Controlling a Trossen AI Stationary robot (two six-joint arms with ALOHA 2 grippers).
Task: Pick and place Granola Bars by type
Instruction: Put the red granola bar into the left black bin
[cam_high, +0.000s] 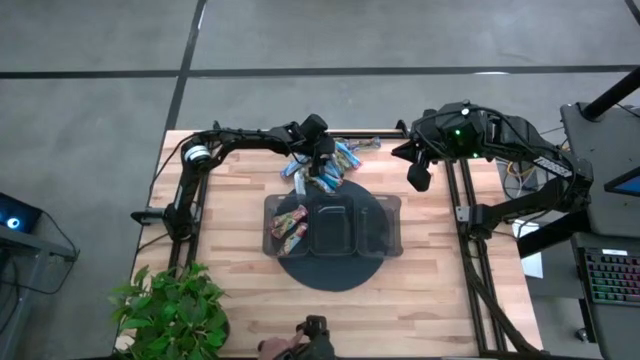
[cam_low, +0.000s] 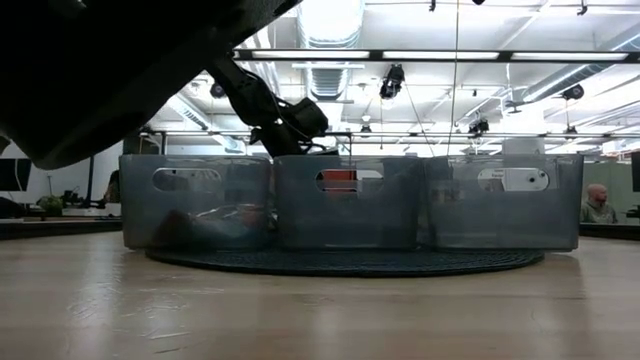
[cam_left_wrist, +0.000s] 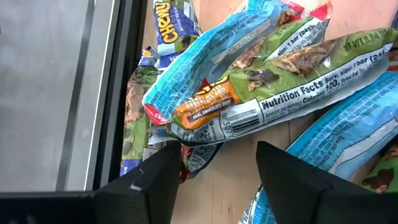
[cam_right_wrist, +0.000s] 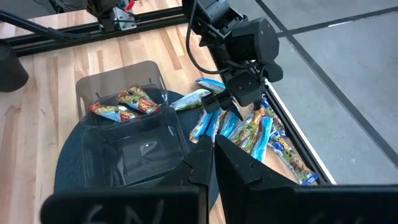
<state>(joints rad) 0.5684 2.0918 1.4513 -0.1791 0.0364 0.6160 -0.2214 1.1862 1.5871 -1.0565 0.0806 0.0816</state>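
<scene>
Left fingers (cam_left_wrist: 214, 180) spread over Granola Bars (cam_left_wrist: 273, 93).
Nearest bar lies crosswise just ahead; right fingers (cam_right_wrist: 211, 155) clenched, well apart.

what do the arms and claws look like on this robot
Both arms are dark, near black, built from jointed segments with black cables along them. The left arm has a pale silvery joint near its base; the right arm shows a small green light. Each claw, left claw and right claw, has two flat matte black fingers.

In the low view, the tray (cam_low: 350, 200) hides the loose granola bars.
</scene>
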